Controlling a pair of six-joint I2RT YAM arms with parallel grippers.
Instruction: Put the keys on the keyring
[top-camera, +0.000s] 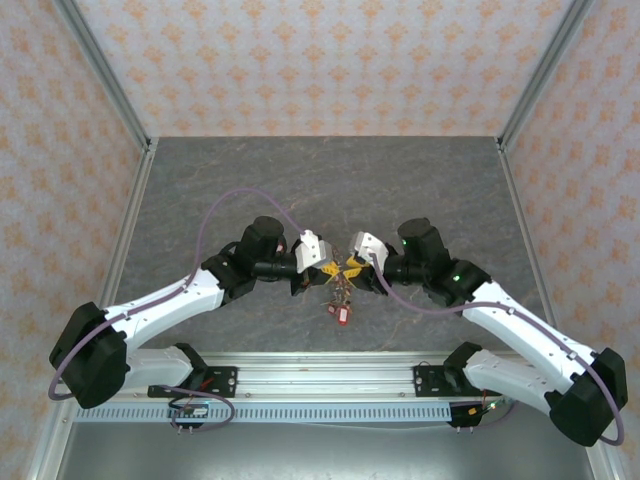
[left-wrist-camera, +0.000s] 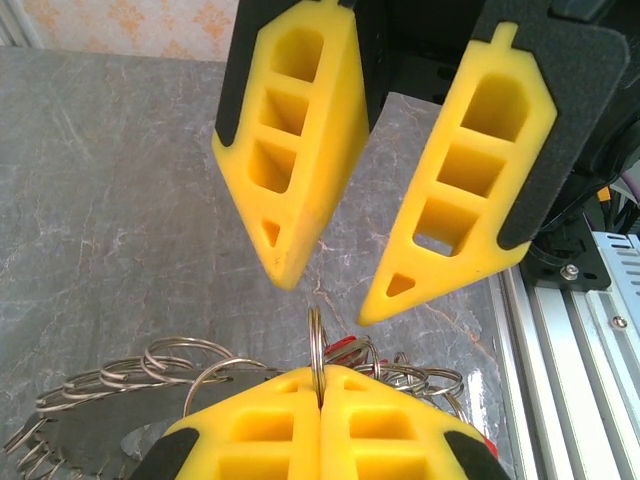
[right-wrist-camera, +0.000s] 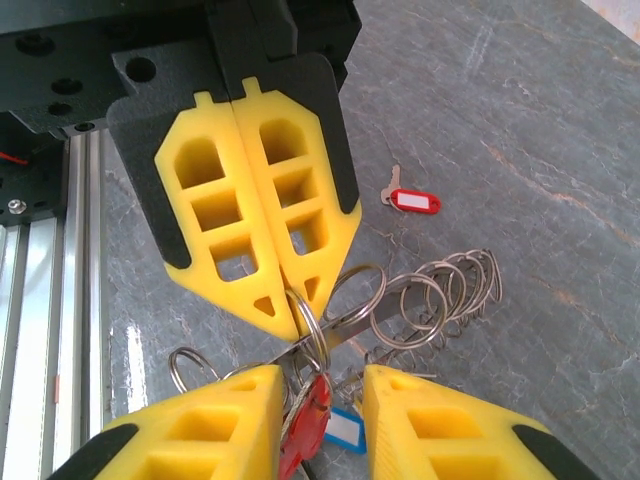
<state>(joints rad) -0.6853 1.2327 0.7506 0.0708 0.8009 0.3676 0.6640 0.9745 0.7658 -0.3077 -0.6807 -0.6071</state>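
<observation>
Right wrist view: the left claw (right-wrist-camera: 290, 312) is pressed together on a wire loop (left-wrist-camera: 316, 340) of the keyring (right-wrist-camera: 372, 315). The right claw (right-wrist-camera: 322, 375) stands apart, facing it tip to tip and gripping nothing. Beneath lies a grey marbled table (top-camera: 330, 180), with floral-papered walls (top-camera: 300, 60) around it. Red- and blue-tagged keys (right-wrist-camera: 312, 425) hang between the right fingers, and one loose key (right-wrist-camera: 410, 200) lies well apart.
</observation>
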